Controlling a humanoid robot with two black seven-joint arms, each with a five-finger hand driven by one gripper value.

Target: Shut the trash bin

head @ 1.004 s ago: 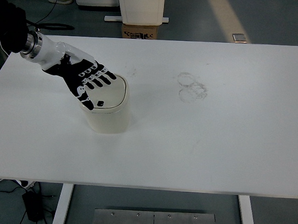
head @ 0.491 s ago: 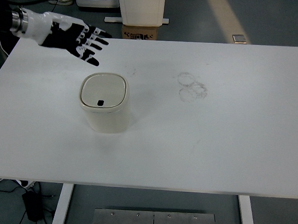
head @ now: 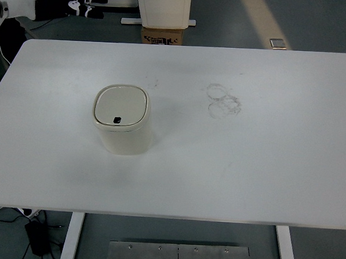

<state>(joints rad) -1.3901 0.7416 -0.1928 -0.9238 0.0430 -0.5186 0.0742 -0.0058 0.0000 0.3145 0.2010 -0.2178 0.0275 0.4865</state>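
A small cream trash bin [head: 122, 127] stands on the white table [head: 246, 168], left of the middle. Its lid [head: 121, 106] lies flat and shut, with a small dark button at the front edge. My left hand [head: 89, 3] is at the picture's top left corner, beyond the table's far edge and well away from the bin. Its black and white fingers [head: 101, 11] are spread and hold nothing. The right arm is out of view.
Faint ring marks [head: 223, 101] show on the table right of the middle. Behind the far edge are a cardboard box [head: 163, 36] and a white cabinet [head: 164, 6] on the floor.
My left hand lay on the bin's lid, then lifted off and drew back up and left past the table's far corner. The lid stays shut.
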